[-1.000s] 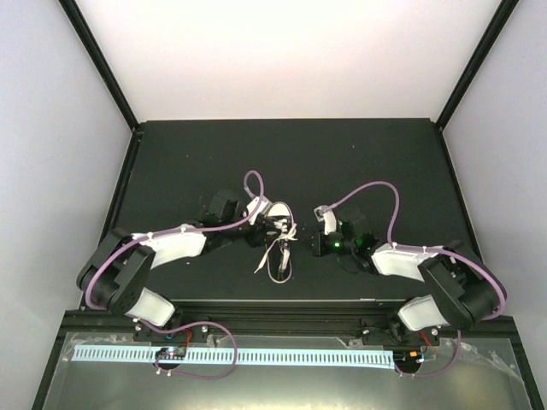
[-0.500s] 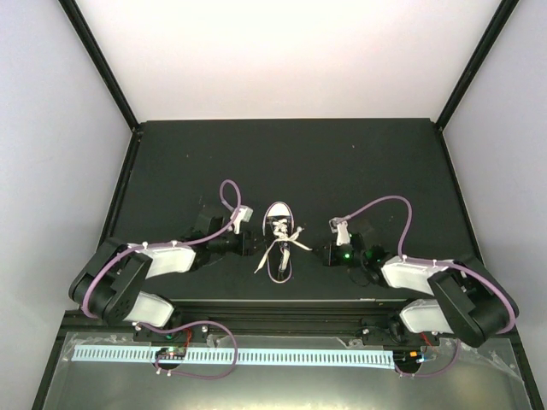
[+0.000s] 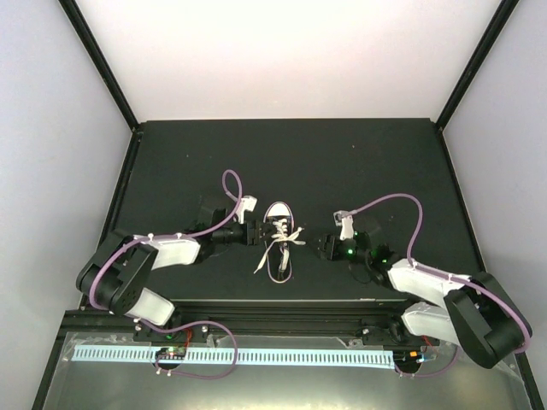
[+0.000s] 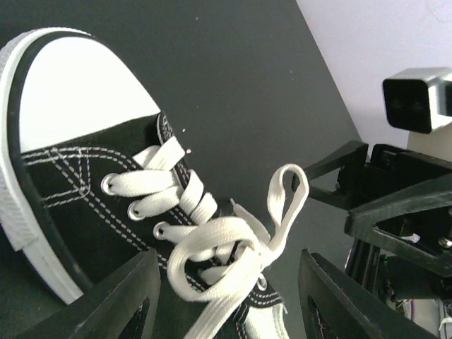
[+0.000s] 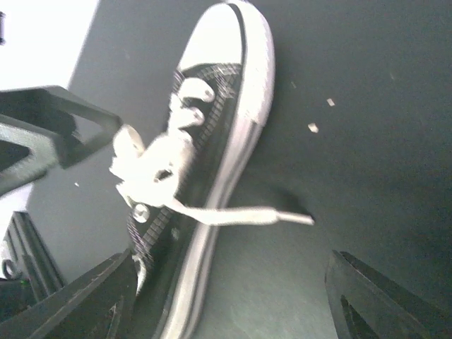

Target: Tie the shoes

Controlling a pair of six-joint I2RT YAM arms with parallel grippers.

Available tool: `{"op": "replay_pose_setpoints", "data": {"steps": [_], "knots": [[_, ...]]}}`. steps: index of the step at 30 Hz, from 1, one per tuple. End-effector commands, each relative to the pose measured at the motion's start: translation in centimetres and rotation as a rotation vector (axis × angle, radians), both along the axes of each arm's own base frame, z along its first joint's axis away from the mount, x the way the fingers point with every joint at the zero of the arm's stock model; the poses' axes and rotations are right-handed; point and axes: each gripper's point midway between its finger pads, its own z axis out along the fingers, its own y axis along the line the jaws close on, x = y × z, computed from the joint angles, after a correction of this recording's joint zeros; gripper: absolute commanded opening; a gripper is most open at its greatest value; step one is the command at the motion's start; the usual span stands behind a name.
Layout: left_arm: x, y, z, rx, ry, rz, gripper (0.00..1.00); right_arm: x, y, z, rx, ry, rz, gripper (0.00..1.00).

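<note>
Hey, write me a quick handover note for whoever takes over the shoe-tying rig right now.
Left gripper: open, empty, just left of the shoe.
Right gripper: open, empty, to its right.
Shoe sits on the table, toe away from the arms.
Done: laces are crossed; one loop stands up, one end trails off the side.
Left: finish the bow; snug it if loose.
</note>
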Motion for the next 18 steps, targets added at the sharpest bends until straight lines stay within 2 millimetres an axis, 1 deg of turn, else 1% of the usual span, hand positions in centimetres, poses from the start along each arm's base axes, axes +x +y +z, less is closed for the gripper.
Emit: {"op": "replay_pose_setpoints", "data": {"steps": [1, 4, 8, 12, 14, 18], "knots": [[1.1, -1.1, 1.5, -0.052, -0.01, -0.024, 0.56, 2.3, 1.9, 4.4, 0.103, -0.103, 0.016, 0.77], [1.3, -1.4, 0.8, -0.048, 0.018, -0.03, 0.56, 3.4, 3.2, 5.4, 0.139, -0.11, 0.039, 0.79], [1.3, -1.6, -0.2, -0.053, 0.062, -0.034, 0.55, 4.4, 5.2, 5.8, 0.18, -0.104, 0.085, 0.8], [1.2, -2.0, -0.4, -0.061, 0.076, -0.04, 0.55, 4.6, 6.6, 5.3, 0.177, -0.086, 0.116, 0.79], [1.1, -2.3, -0.5, -0.066, 0.079, -0.047, 0.54, 4.5, 7.2, 4.9, 0.176, -0.073, 0.131, 0.76], [1.0, -2.7, -0.8, -0.074, 0.091, -0.058, 0.49, 4.3, 8.0, 3.9, 0.177, -0.046, 0.149, 0.68]]}}
